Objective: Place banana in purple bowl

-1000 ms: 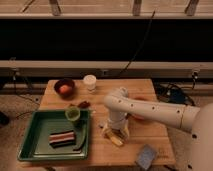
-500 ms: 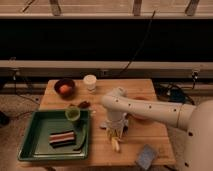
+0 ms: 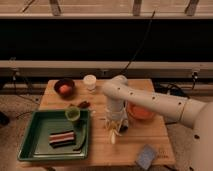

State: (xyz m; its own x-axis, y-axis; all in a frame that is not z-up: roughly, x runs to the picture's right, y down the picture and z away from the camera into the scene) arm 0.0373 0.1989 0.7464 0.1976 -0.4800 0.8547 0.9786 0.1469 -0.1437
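Little has shifted since the earlier frames: the gripper has risen a little over the middle of the wooden tabletop, and the banana under it now points a little more toward the near edge.

There is one banana. It hangs from the gripper above the tabletop just right of the green tray, well apart from the purple bowl. Only its pale near end shows. The rest is covered by the gripper, which is clenched on the banana.

There are two bowls. The purple bowl sits at the far left corner with one round orange-pink object inside, too blurred to name. The orange bowl sits right of the gripper, its far part hidden behind the white arm.

There are two cups: a white cup at the far edge and a green cup at the tray's far right corner. The single tray holds one striped block and one dark curved strip. One small dark object lies just beyond the green cup, too small to make out. One blue-grey pad lies at the near right edge.
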